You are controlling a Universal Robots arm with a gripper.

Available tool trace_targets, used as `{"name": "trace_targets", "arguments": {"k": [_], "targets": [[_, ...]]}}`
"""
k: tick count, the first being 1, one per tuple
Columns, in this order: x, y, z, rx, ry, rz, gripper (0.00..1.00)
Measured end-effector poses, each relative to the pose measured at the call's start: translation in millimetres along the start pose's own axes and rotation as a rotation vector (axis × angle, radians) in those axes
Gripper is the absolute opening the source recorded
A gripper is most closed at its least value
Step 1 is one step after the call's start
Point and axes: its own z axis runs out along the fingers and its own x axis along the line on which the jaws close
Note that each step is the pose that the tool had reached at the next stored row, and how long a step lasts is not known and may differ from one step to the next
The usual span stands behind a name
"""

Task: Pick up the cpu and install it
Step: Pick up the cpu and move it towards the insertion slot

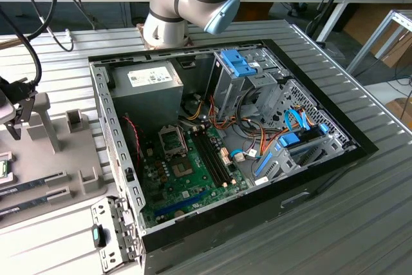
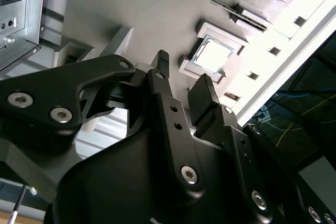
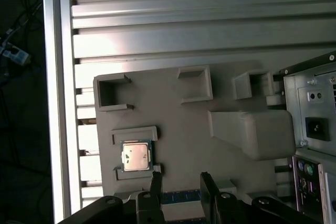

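The cpu (image 3: 136, 156) is a small silver square with a thin green rim, lying flat in a recess of the grey holder tray (image 3: 173, 108). The second wrist view shows the cpu (image 2: 214, 56) as a bright square in its raised frame. My gripper (image 3: 181, 183) hovers above the tray just beside the cpu, open, with nothing between its black fingers (image 3: 156, 182). Both fingertips of the gripper (image 2: 184, 77) are apart from the chip. In the exterior view the gripper (image 1: 14, 127) hangs over the tray at the far left, with the cpu (image 1: 3, 168) at the picture's edge.
The open computer case (image 1: 225, 152) lies on the slatted metal table with its green motherboard (image 1: 187, 178) and an open socket (image 1: 172, 138). Two memory sticks (image 1: 32, 185) lie in the tray's slots. A grey power supply (image 1: 145, 88) fills the case's rear corner.
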Motion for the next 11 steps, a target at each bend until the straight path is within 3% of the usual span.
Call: {"name": "trace_targets", "arguments": {"k": [11], "targets": [[0.1, -0.2, 3.7, 0.0000, 0.0000, 0.000, 0.42]]}}
